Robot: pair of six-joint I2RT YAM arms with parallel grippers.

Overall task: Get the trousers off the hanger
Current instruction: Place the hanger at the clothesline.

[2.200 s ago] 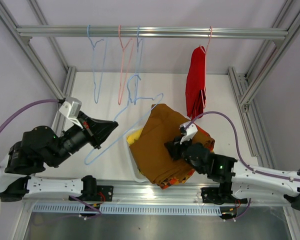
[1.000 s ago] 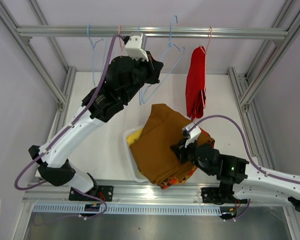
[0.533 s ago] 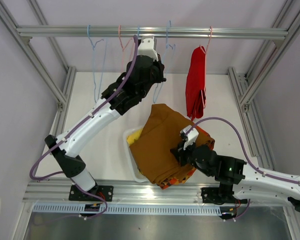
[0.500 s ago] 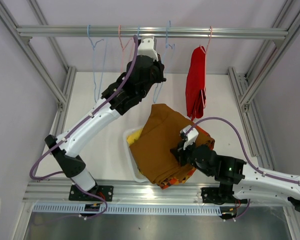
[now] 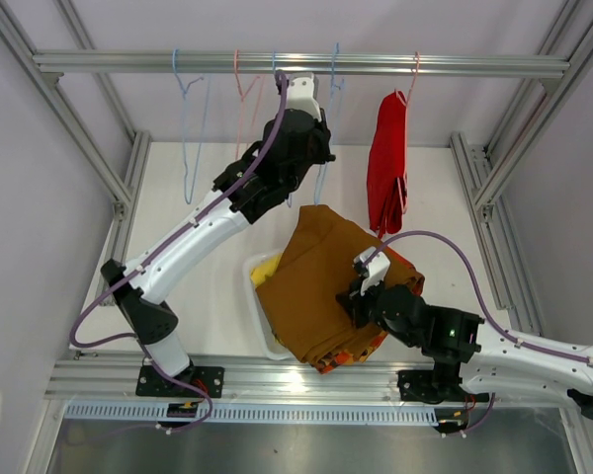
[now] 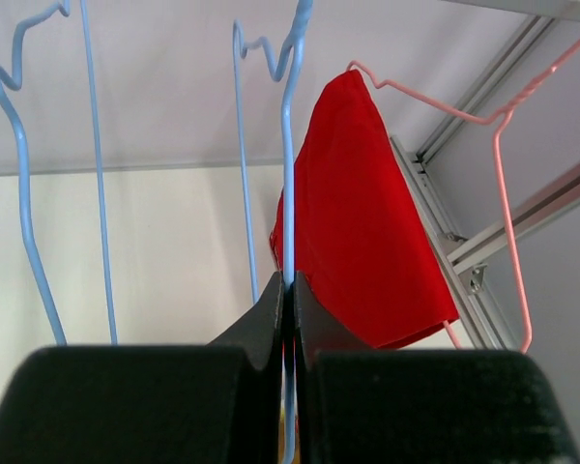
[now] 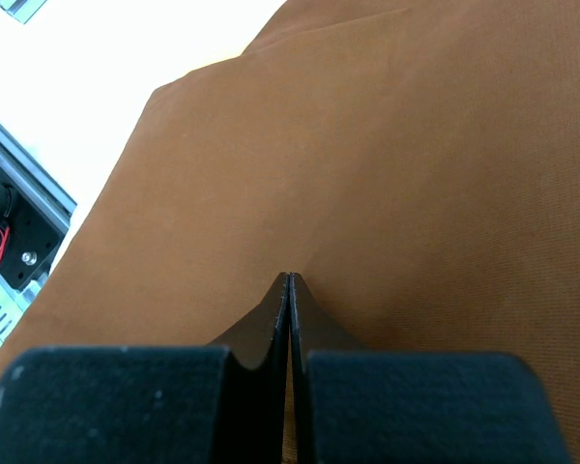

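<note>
The plain red trousers hang folded on a pink hanger at the right of the rail; they also show in the left wrist view. My left gripper is raised near the rail, shut on the wire of an empty blue hanger, just left of the red trousers. The brown trousers lie on top of the pile, over the yellow pair and the orange-red patterned pair. My right gripper is shut and empty just above the brown cloth. The camouflage pair is hidden.
A white basket holds the pile near the table's front. Empty hangers hang on the rail: a blue one, a pink one and another blue one. Frame posts stand at both sides.
My left arm swung from the left across to the rail, carrying the blue hanger, whose hook now sits at the rail. The right arm barely moved.
</note>
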